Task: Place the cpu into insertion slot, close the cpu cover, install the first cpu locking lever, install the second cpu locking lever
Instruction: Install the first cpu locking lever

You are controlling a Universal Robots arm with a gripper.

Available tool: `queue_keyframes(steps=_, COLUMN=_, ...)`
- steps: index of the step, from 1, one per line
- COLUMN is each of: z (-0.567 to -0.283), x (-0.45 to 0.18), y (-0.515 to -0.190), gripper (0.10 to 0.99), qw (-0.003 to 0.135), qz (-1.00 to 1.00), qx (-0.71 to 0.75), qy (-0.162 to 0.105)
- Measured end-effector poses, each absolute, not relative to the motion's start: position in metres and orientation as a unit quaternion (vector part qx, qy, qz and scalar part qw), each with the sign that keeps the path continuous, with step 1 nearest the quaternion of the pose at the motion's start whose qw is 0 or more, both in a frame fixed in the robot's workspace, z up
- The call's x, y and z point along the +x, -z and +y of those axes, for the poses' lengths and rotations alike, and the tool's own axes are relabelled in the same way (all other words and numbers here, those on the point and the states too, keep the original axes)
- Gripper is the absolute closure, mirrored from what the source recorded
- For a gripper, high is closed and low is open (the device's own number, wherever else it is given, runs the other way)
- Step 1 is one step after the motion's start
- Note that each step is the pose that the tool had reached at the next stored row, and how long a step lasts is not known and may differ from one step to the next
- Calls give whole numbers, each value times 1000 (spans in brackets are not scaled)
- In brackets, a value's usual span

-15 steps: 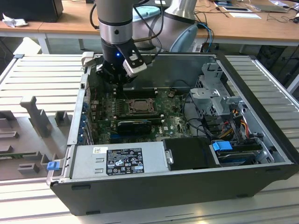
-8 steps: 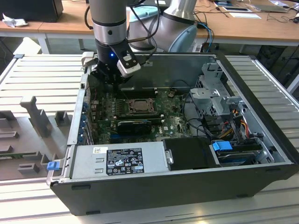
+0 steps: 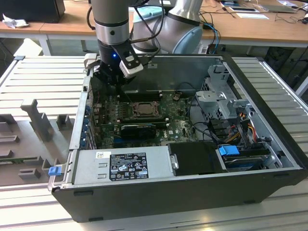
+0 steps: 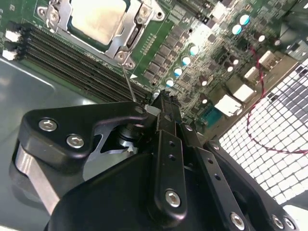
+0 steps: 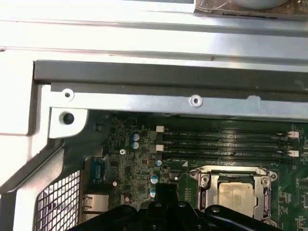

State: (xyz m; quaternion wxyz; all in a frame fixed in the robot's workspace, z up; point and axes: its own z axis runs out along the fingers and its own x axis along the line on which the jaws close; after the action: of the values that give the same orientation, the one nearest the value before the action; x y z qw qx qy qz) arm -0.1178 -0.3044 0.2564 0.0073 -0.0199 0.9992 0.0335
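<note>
Open computer case point(image 3: 192, 192) on slatted surface point(image 3: 43, 77). Green board point(image 3: 178, 122) inside. End effector point(image 4: 161, 103) low over board, just beside the slot point(image 3: 129, 114), near memory slots point(image 4: 72, 60); it is shut. Cover point(image 4: 126, 41) flat around cpu point(image 4: 94, 17), seated in slot.

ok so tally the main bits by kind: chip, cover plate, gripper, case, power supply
cpu: 1
cpu cover: 1
gripper: 1
computer case: 1
power supply: 1
Total: 5
</note>
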Motion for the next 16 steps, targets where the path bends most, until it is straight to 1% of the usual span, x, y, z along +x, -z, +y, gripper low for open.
queue_keyframes(steps=4, z=-298, x=-118, y=-255, gripper=980, qw=7, qz=999, qx=-20, qy=-33)
queue_keyframes(steps=16, z=-297, x=-115, y=-254, gripper=980, qw=7, qz=999, qx=-20, qy=-33)
